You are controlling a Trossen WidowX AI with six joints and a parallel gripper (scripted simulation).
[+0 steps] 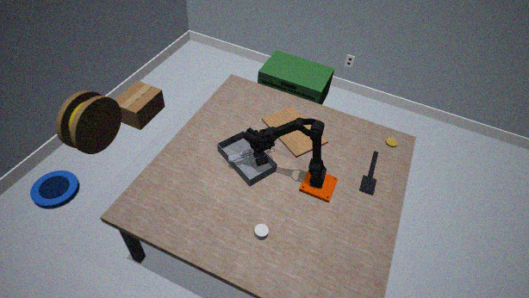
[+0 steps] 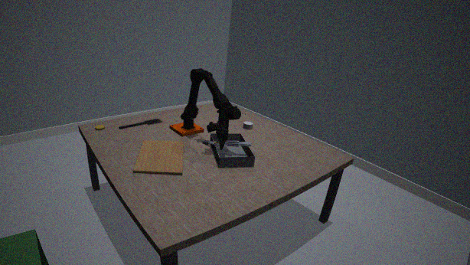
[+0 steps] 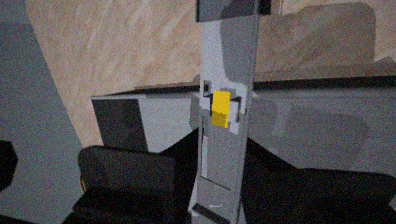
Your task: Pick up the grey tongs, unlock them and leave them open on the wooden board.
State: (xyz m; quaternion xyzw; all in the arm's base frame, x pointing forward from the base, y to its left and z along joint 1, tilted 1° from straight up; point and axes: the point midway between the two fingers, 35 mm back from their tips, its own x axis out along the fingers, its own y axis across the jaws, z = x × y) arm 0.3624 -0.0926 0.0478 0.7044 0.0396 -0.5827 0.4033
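The grey tongs [image 1: 241,156] [image 2: 245,144] [image 3: 216,165] lie closed and roughly level across the roasting tin [image 1: 241,173] [image 2: 235,161]. A small yellow piece [image 3: 220,107] shows on them in the wrist view. My gripper [image 1: 261,160] [image 2: 222,148] [image 3: 217,134] points down over the tin and is shut on the tongs, one finger against each side of their body. The fingertips are partly hidden behind the tongs in the wrist view. The wooden board [image 1: 301,145] [image 2: 158,157] lies flat on the table beside the tin, with nothing on it.
A dark spatula [image 1: 369,184] [image 2: 141,123] and a yellow disc [image 1: 391,142] [image 2: 99,127] lie beyond the orange arm base [image 1: 324,194] [image 2: 187,131]. A small white round thing [image 1: 261,231] [image 2: 248,125] stands on the table, apart from the tin.
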